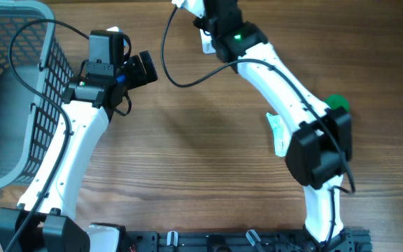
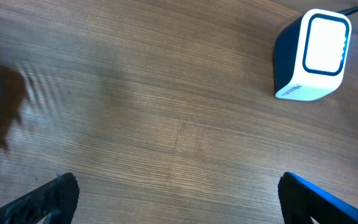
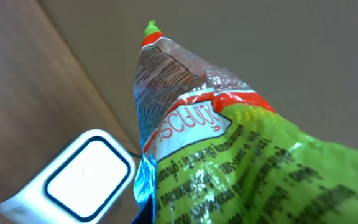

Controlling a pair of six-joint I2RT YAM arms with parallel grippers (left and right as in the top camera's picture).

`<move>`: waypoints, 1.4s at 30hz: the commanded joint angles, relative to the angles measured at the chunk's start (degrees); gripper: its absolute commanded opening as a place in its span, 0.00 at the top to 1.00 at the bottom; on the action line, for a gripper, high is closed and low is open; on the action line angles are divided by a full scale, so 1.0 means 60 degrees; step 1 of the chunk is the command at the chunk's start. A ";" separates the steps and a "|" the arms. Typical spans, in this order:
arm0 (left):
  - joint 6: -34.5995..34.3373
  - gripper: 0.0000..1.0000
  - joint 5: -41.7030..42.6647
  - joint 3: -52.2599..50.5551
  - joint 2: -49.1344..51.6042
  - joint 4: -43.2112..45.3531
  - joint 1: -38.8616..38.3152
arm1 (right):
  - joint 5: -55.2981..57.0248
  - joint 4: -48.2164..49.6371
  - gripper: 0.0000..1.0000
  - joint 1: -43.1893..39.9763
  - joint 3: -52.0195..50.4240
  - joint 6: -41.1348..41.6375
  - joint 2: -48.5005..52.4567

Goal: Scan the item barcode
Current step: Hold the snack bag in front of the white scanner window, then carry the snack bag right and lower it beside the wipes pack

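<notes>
Green snack bag [image 3: 241,155] in right gripper [image 1: 207,17], near scanner [image 3: 86,180]

**woodnerd:** so what's all this sitting on? any look at the room?

**benchcam:** one wooden table [image 1: 187,147], medium brown, with the grain running side to side in the overhead view. It's pretty much the whole backdrop up there. The light's soft and even, and the shadows [image 1: 177,122] on the wood are faint with fuzzy edges. There's a darker shadow [image 2: 5,118] at the left edge of the left wrist view.

**woodnerd:** and past the table?

**benchcam:** only in the two wrist views: a plain greyish-beige surface [image 3: 303,56] beyond the wood, blurry. Can't tell if it's wall or ceiling.
</notes>
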 commanded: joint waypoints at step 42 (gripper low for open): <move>0.0215 0.00 -0.0095 0.0029 0.0066 0.0011 0.0040 | -0.6998 -0.7909 0.95 -0.3628 -0.4645 0.6586 -0.2761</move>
